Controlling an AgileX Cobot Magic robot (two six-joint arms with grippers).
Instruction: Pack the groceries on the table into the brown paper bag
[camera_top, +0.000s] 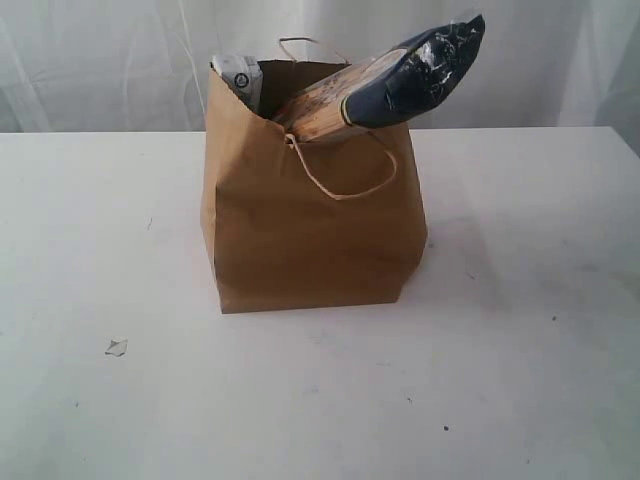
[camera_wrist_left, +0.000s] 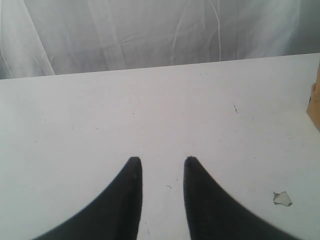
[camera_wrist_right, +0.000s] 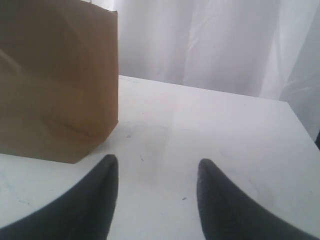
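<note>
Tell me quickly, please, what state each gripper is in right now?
Left gripper: open, holding nothing.
Right gripper: open, holding nothing, beside the brown paper bag.

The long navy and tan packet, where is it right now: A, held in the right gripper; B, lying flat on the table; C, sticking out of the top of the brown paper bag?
C: the long navy-tan packet pokes from the open top of the brown paper bag.

The brown paper bag is matt and creased; the navy-tan packet looks glossy.
</note>
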